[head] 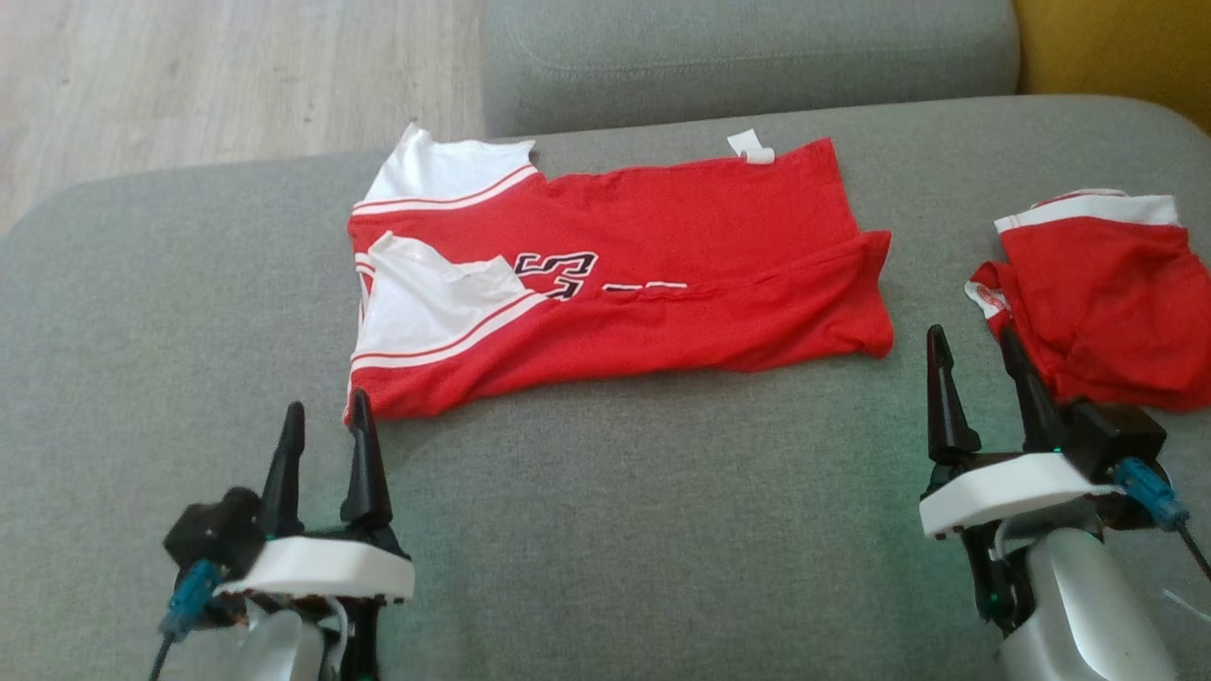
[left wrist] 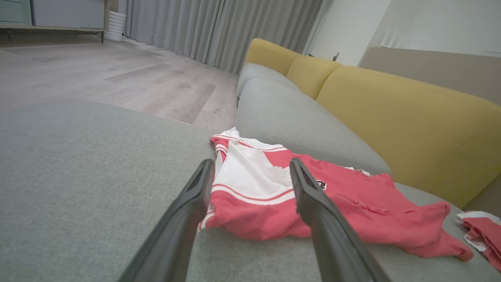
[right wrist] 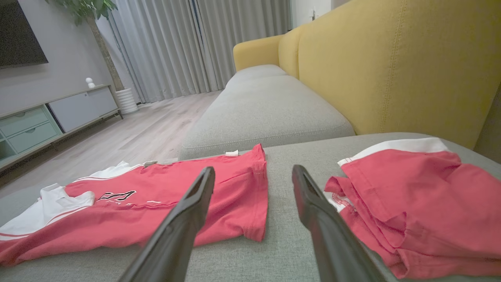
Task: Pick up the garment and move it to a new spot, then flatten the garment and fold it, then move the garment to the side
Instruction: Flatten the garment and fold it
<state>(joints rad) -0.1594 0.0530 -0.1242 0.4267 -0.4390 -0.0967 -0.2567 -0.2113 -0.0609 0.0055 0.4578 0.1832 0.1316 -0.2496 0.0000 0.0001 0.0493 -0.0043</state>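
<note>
— Where is the red-and-white short-sleeved jersey (head: pixel 662 274)?
— Flat on the grey fabric sofa seat (head: pixel 615 530), nearer its far edge, white sleeves toward the left edge.
— The left fingers (head: pixel 364 463)?
— Spread wide and empty, at the jersey's near left corner (touching or not, I cannot tell).
— And the right fingers (head: pixel 941 397)?
— Wide apart too, holding nothing, between the jersey's hem and a crumpled red garment with a white band (head: pixel 1107 303) at the right edge.

Grey curtains (right wrist: pixel 176 47) are hanging to a pale wood floor (left wrist: pixel 117 78), where a low cabinet (right wrist: pixel 78 111) is standing against a grey wall (right wrist: pixel 58 78). Mustard-yellow back cushions (right wrist: pixel 391 70) are rising behind a grey sofa seat (head: pixel 605 530).
</note>
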